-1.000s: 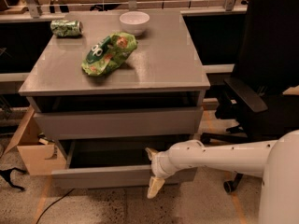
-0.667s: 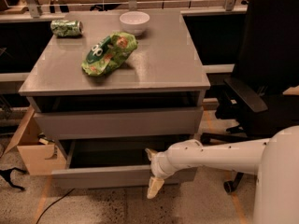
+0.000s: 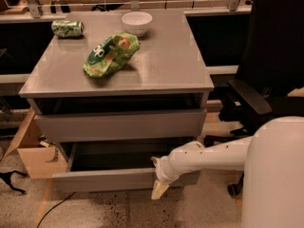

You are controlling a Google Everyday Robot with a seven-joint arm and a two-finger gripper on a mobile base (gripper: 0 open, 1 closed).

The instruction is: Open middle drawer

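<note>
A grey cabinet [image 3: 156, 75] has handle-less drawers. The middle drawer [image 3: 104, 179] is pulled well out, and its dark, deep interior [image 3: 114, 156] shows from above. My gripper [image 3: 158, 177], at the end of my white arm [image 3: 213, 156], sits at the top edge of this drawer's front, right of centre, with a cream tip hanging in front of the panel. The drawer above [image 3: 118, 125] stands slightly out, with a dark gap over it. Anything below the open drawer is hidden.
On the cabinet top lie a green chip bag [image 3: 111, 55], a white bowl [image 3: 137, 22] and a green can [image 3: 66, 28]. A black office chair [image 3: 270, 70] stands close on the right. An open cardboard box [image 3: 33, 156] and a black cable [image 3: 12, 182] are on the floor at the left.
</note>
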